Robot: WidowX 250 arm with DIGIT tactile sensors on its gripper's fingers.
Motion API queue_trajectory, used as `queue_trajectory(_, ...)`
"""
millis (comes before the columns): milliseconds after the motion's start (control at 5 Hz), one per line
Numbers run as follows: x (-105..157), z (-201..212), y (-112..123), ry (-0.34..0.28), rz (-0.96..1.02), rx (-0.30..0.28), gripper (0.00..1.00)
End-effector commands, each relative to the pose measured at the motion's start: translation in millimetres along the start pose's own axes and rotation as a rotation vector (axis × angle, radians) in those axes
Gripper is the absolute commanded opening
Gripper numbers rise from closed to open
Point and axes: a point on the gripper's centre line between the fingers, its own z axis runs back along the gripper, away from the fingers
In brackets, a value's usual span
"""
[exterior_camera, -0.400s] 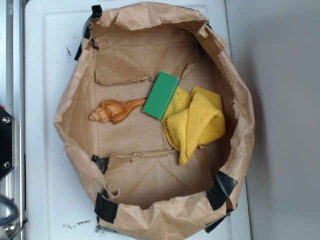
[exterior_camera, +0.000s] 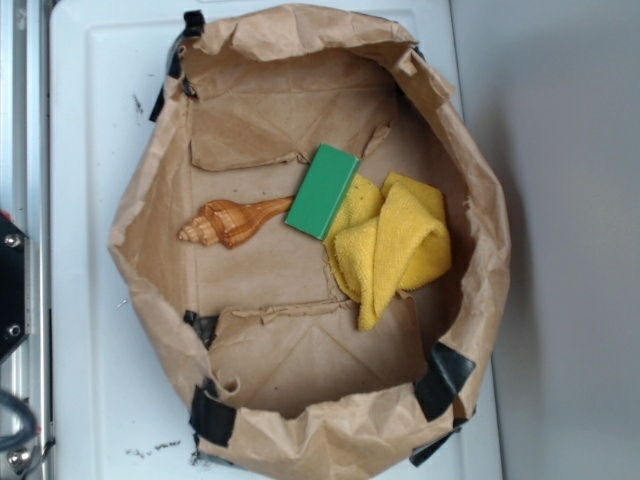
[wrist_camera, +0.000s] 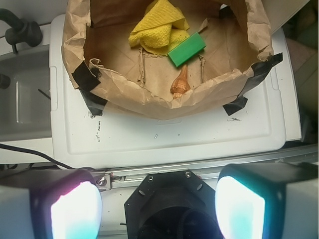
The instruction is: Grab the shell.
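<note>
The shell [exterior_camera: 232, 221] is glossy orange-brown with tan stripes and lies on the floor of a brown paper bin [exterior_camera: 150, 200], spire to the left, tail touching the green block [exterior_camera: 322, 191]. It also shows in the wrist view [wrist_camera: 180, 82] near the bin's front wall. My gripper [wrist_camera: 158, 209] does not show in the exterior view. In the wrist view its two fingers [wrist_camera: 75, 211] stand wide apart with nothing between them. It hangs well back from the bin, over the black robot base [wrist_camera: 169, 206].
A yellow cloth [exterior_camera: 395, 245] lies bunched to the right of the green block. The paper bin has raised crumpled walls with black tape [exterior_camera: 445, 375] at the corners. It sits on a white lid [wrist_camera: 174, 137]. A metal rail [wrist_camera: 209, 167] runs along the lid's near edge.
</note>
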Motion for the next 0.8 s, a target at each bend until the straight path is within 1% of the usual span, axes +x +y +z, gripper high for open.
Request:
queue_trajectory(0, 53.3, -12.7, 26.2, -0.055, 0.002, -0.015, 1.0)
queue_trajectory(200, 80.4, -25.0, 47.3, -0.057, -0.004, -0.028, 1.0)
queue_trajectory(400, 107.3, -25.8, 61.3, -0.041, -0.002, -0.062, 1.0)
queue_trajectory(600, 107.3, -25.8, 61.3, -0.041, -0.002, -0.062, 1.0)
